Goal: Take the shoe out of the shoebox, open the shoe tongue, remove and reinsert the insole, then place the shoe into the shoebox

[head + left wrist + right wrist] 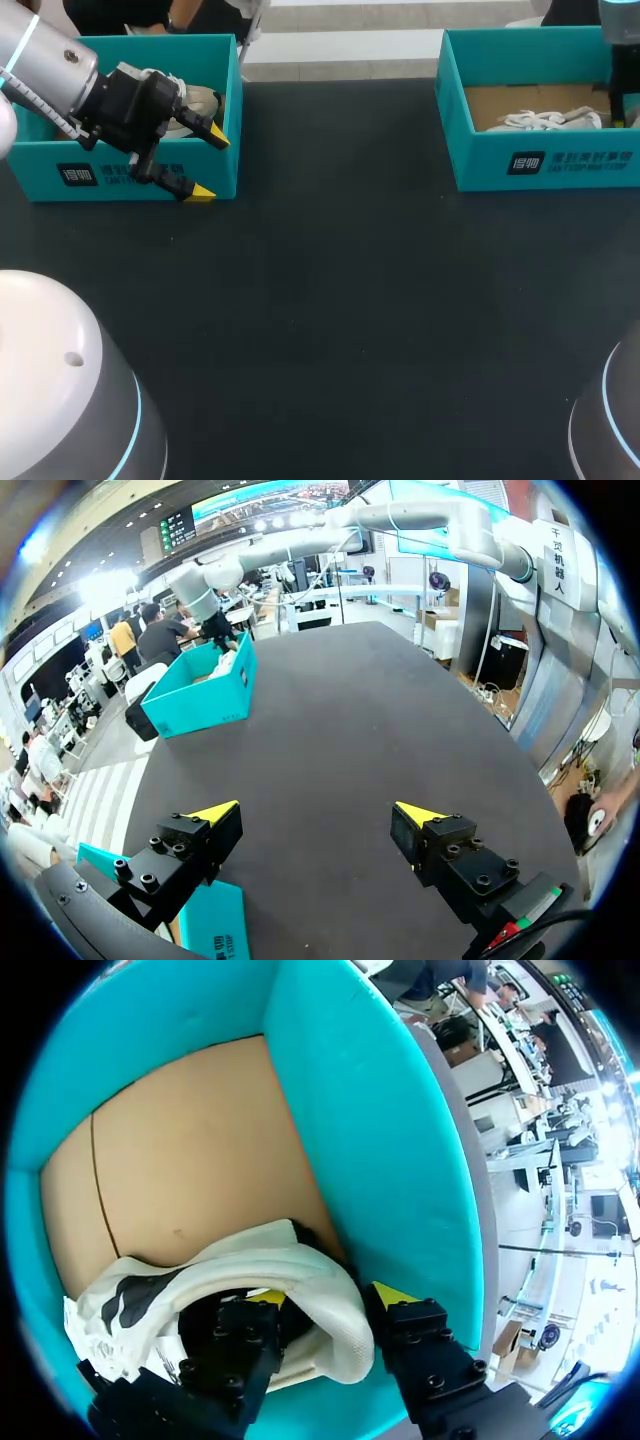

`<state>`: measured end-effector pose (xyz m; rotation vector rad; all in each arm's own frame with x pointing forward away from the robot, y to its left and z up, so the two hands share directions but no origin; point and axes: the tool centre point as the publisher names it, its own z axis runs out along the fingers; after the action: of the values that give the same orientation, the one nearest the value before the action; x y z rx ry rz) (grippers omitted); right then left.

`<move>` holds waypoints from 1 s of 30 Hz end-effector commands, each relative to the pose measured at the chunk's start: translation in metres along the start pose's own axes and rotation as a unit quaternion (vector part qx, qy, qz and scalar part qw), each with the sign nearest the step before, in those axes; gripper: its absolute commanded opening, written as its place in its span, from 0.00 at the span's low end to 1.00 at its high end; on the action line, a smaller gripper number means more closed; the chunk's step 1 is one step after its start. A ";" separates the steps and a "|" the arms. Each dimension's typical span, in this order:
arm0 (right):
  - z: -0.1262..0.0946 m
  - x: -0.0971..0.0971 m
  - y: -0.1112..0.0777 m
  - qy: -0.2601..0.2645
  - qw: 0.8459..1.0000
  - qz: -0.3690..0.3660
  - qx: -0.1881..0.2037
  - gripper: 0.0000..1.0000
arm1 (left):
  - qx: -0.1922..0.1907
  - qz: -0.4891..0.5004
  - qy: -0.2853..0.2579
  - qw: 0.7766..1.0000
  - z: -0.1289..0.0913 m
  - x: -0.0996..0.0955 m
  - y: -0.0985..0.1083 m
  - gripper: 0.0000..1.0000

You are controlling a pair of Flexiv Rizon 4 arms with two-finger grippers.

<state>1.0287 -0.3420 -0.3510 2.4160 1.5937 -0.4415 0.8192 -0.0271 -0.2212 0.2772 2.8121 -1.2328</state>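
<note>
The right gripper [325,1295] is sunk into the shoebox [370,1110] and opening around the heel of the shoe [200,1280], which is laid along the box's length.

Illegible print: left shoebox [40,165], right shoebox [480,165]

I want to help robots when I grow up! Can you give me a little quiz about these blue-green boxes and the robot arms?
1. True or false: the left end effector is holding a shoe.
2. How many teal shoeboxes stand on the table?
3. Where is the right end effector?
A) high over the bare table
B) down inside a shoebox, at the white shoe
C) beside the other arm

Key:
1. False: it is open and empty.
2. Two.
3. B.
</note>
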 end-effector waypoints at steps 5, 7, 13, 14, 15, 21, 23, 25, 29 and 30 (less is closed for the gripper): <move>-0.011 -0.012 -0.004 -0.001 1.000 0.008 -0.015 0.63 | -0.002 0.000 0.000 1.000 0.000 0.001 0.000 1.00; -0.015 -0.016 -0.003 0.000 1.000 0.015 -0.023 0.65 | -0.002 0.000 0.000 1.000 0.000 0.001 0.000 1.00; -0.041 -0.027 -0.005 0.005 0.998 0.023 -0.054 0.73 | -0.002 0.000 0.000 1.000 0.000 0.001 0.000 1.00; -0.046 -0.028 -0.006 0.005 0.998 0.022 -0.060 0.77 | -0.002 0.000 0.000 1.000 0.000 0.001 0.000 1.00; -0.051 -0.029 -0.006 0.006 0.998 0.023 -0.066 0.80 | -0.002 0.000 0.000 1.000 0.000 0.001 0.000 1.00; -0.079 -0.033 -0.021 0.029 0.995 0.007 -0.095 0.77 | -0.002 0.000 0.000 1.000 0.000 0.001 0.000 1.00; -0.090 -0.035 -0.026 0.034 0.994 0.008 -0.105 0.78 | -0.002 0.000 0.000 1.000 0.000 0.001 0.000 1.00; -0.101 -0.038 -0.030 0.044 0.992 0.021 -0.120 0.79 | -0.002 0.000 0.000 1.000 0.000 0.001 0.000 1.00; -0.131 -0.045 -0.043 0.074 0.983 0.036 -0.161 0.80 | -0.002 0.000 0.000 1.000 0.000 0.001 0.000 1.00; -0.135 -0.047 -0.047 0.075 0.982 0.036 -0.169 0.81 | -0.002 0.000 0.000 1.000 0.000 0.001 0.000 1.00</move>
<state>1.0120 -0.3194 -0.2304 2.3973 1.5231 -0.1362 0.8192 -0.0271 -0.2212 0.2771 2.8121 -1.2327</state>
